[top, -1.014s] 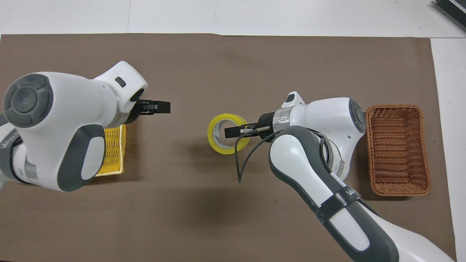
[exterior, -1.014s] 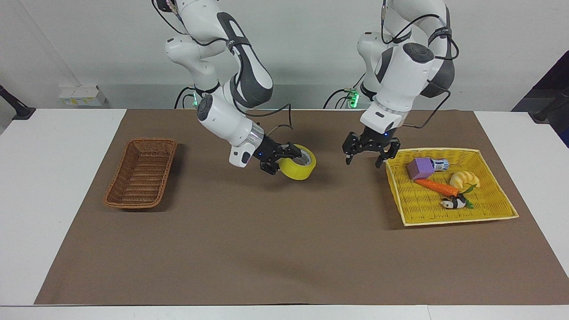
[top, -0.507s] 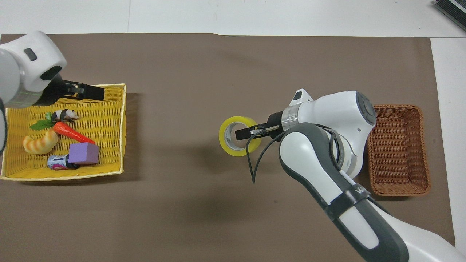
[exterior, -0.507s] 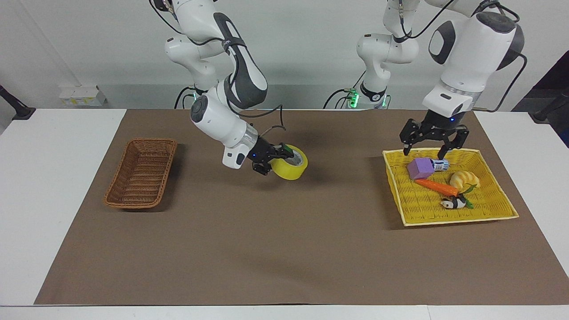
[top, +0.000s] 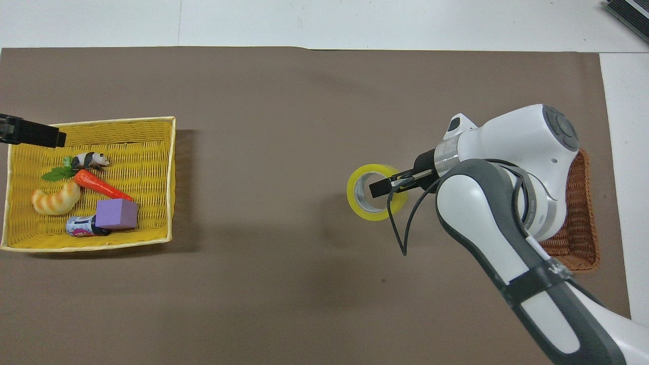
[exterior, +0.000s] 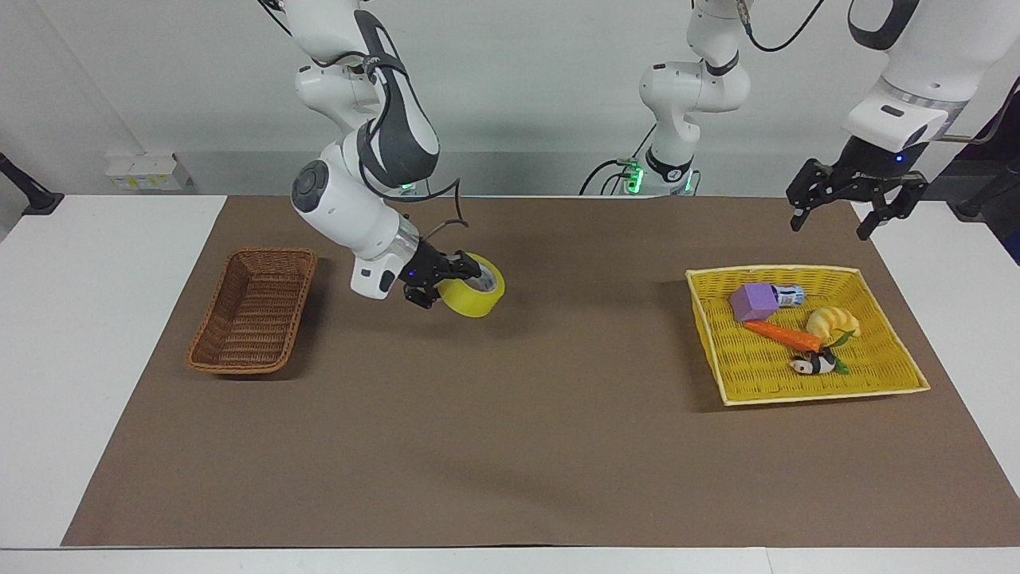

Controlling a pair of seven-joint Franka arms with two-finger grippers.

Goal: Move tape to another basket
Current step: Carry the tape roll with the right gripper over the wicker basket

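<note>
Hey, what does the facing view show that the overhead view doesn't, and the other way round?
Only the facing view shows the whole brown basket and the left end effector, open, high past the yellow tray at the left arm's table end. Only the overhead view looks straight down the tape's white core. Both show the right end effector shut on the tape, carried above the mat, not yet over the basket.

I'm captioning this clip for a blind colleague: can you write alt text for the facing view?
The right gripper holds the tape above the brown mat, between the wicker basket and the yellow tray of toys. The left gripper hangs open, raised near the tray's end of the table.
</note>
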